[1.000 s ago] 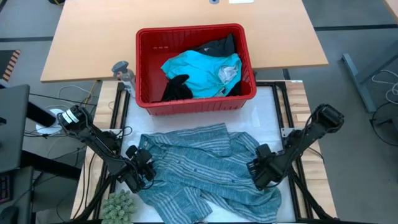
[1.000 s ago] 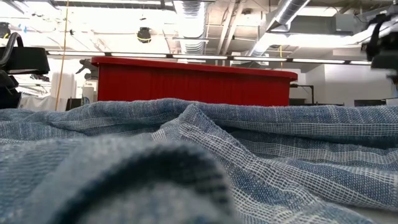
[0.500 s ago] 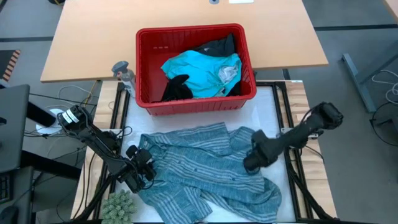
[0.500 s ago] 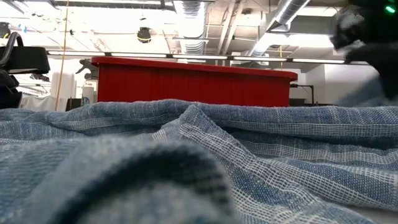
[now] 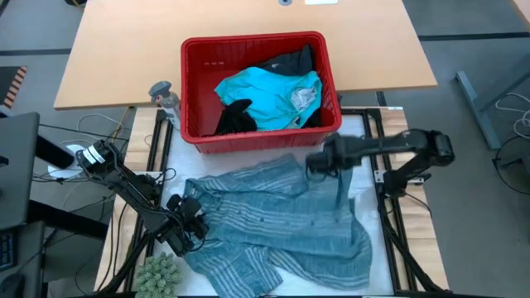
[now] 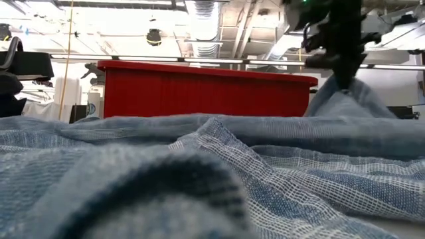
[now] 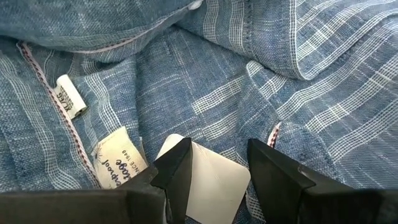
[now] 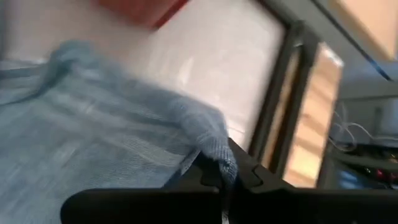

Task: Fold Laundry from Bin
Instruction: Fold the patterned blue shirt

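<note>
Two grippers | right gripper [image 5: 317, 162] pinching striped shirt [image 5: 273, 223] | left gripper [image 5: 197, 228] parted over shirt

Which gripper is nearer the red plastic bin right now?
The right gripper, shut on the blue-grey striped shirt, hangs just in front of the red rectangular plastic bin. The left gripper sits farther from the bin, on the shirt's collar.

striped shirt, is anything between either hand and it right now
Nothing visible. The right hand is shut on the striped shirt, lifting its edge near the red bin. The left hand sits open right against the cloth at the shirt's left edge, with only the shirt's paper tag between its fingers.
</note>
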Action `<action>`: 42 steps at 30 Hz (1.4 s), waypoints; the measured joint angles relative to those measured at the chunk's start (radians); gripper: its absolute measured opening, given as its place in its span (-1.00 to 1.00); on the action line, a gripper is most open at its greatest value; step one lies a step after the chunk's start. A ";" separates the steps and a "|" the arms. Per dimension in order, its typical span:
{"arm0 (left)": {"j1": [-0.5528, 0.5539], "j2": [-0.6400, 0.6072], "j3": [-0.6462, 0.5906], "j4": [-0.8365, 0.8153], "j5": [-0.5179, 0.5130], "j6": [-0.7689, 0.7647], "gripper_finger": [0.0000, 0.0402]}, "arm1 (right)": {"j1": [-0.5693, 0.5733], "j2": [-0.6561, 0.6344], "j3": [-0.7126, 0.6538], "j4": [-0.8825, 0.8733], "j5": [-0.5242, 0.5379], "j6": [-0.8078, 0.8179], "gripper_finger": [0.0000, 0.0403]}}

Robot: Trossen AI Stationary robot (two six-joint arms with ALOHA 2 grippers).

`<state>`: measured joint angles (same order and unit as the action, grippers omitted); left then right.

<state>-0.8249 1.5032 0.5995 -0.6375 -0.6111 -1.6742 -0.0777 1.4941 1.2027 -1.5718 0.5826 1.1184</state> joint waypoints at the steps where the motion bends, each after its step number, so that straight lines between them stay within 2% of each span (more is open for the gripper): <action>1: 0.000 0.000 0.000 0.000 -0.002 -0.013 -0.27 | -0.039 -0.001 -0.006 -0.003 0.008 -0.011 -0.90; 4: 0.000 0.000 0.000 -0.001 -0.002 -0.036 -0.27 | -0.147 0.000 -0.033 0.006 0.018 -0.057 -0.90; 6: 0.000 0.000 0.000 -0.001 0.000 -0.054 -0.27 | -0.196 -0.001 -0.059 0.047 0.017 -0.115 -0.82; 11: -0.014 0.000 0.024 0.001 -0.019 -0.125 -0.27 | -0.225 -0.003 -0.093 0.080 0.043 -0.262 -0.41; 15: -0.029 -0.043 0.113 -0.046 -0.156 -0.042 -0.27 | -0.206 -0.017 -0.090 0.074 0.134 -0.274 -0.09; 18: -0.028 -0.097 0.184 -0.111 -0.285 0.040 -0.27 | -0.182 -0.048 -0.069 0.077 0.112 -0.265 0.07; 20: -0.028 -0.136 0.222 -0.112 -0.382 0.119 -0.27 | -0.146 -0.068 -0.060 0.083 0.096 -0.263 0.13; 23: -0.023 -0.187 0.267 -0.102 -0.541 0.322 -0.27 | -0.084 -0.109 -0.036 0.066 0.095 -0.235 0.15; 26: 0.040 -0.231 0.279 -0.104 -0.659 0.495 -0.27 | -0.022 -0.162 -0.019 0.067 0.079 -0.191 0.16; 28: 0.115 -0.243 0.278 -0.106 -0.634 0.602 -0.27 | 0.041 -0.193 -0.017 0.075 0.064 -0.156 0.16; 31: 0.238 -0.230 0.277 -0.066 -0.503 0.817 -0.27 | 0.144 -0.236 -0.016 0.108 0.055 -0.108 0.16; 37: 0.479 -0.179 0.277 0.264 -0.184 1.346 -0.24 | 0.318 -0.265 -0.016 0.152 0.051 -0.015 0.16; 42: 0.658 -0.139 0.277 0.444 0.036 1.561 -0.17 | 0.420 -0.250 -0.016 0.158 0.054 0.046 0.16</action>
<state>-0.1671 1.3645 0.8764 -0.1937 -0.5752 -0.1130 0.3427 1.2436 1.1866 -1.4142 0.6361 1.1640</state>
